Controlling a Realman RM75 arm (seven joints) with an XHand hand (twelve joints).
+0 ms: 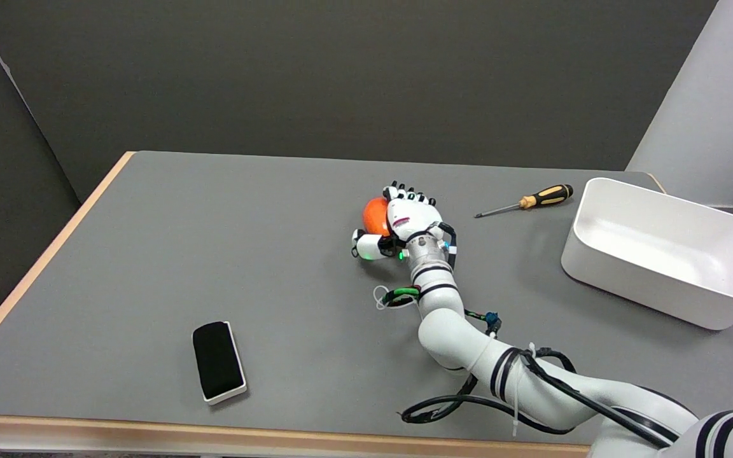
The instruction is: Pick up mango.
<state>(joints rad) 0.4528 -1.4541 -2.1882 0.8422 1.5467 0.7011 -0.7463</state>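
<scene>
**Near the centre of the frame, a hand closing on the mango**

Just right of the frame's centre, on the grey table with its pale wooden edge, the robot's black-and-white right hand lies against a round orange-red mango. The fingers are still mostly straight, pointing away beside the fruit, and the thumb sits at its lower left, so the mango is between them but not yet grasped, with only its left side showing. Whether the fruit is clear of the table I cannot tell. The white arm runs down from the hand to the lower right corner, trailing black cables.

At the right edge of the frame stands a white rectangular plastic bin with a handle slot in its end wall; its visible interior holds nothing. Between bin and hand, toward the upper right, lies a screwdriver with an orange-and-black handle, close to the bin and well apart from the hand. In the lower left lies a black-topped eraser block with a white base.
</scene>
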